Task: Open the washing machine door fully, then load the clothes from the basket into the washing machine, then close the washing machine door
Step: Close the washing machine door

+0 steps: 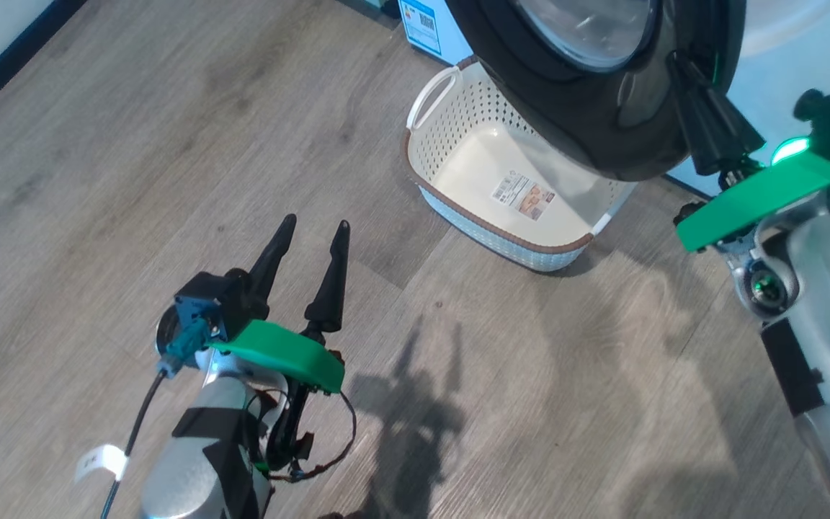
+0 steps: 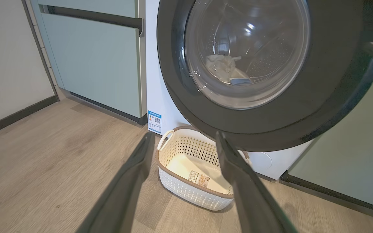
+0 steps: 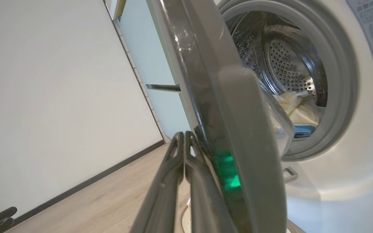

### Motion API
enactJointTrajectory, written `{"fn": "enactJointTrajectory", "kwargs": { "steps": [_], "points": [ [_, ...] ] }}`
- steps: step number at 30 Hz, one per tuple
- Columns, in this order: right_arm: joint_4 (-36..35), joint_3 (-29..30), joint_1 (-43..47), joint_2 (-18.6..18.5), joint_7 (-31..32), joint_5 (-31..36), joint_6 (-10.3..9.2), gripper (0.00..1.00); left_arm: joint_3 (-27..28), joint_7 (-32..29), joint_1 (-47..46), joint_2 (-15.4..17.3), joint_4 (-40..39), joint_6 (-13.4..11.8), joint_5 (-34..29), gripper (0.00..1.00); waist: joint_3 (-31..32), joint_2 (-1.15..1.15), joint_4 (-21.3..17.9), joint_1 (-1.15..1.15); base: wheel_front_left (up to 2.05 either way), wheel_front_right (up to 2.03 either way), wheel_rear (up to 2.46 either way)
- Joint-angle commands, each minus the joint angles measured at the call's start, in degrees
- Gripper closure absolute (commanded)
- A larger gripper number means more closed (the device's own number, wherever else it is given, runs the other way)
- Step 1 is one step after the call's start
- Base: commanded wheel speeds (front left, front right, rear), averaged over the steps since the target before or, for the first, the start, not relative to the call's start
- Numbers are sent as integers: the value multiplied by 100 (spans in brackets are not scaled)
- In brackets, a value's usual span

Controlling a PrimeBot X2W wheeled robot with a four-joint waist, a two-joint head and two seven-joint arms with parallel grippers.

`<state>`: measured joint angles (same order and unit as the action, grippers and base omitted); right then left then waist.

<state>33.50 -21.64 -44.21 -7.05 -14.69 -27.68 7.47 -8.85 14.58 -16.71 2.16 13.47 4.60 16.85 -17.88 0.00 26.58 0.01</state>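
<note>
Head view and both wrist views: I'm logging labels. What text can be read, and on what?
No text is legible.
Blue QR sticker on the washing machine: print too small.
Label inside the basket: too small.
Grey label on the machine's front: blurred.
White tag on a cable: marks unclear.

We see a grey-brown wood-plank floor [image 1: 98, 180] bordered by a dark skirting board [image 2: 15, 116] at the foot of a plain white wall [image 3: 60, 97]. A pale green cabinet [image 2: 92, 61] stands on the floor, crossed near its top by a dark horizontal handle strip [image 2: 92, 16]. We note a second green cabinet front [image 2: 351, 155] at the right of the left wrist view.
</note>
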Motion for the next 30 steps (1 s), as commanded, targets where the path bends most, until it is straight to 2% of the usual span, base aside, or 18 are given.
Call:
{"fn": "enactJointTrajectory", "kwargs": {
  "steps": [1,12,30],
  "points": [
    [-96,110,-300,123,-31,29,2,100,207,41,-187,72,-212,-34,85,0,-64,0,-8,-1,0,0,0],
    [363,726,-849,1,-31,78,2,100,137,41,-376,72,-359,-173,427,0,-519,0,67,-1,0,0,0],
    [1262,1120,-2253,-479,-31,-321,2,100,-50,41,-583,72,-419,-250,652,0,-987,0,186,-1,0,0,0]
  ]
}}
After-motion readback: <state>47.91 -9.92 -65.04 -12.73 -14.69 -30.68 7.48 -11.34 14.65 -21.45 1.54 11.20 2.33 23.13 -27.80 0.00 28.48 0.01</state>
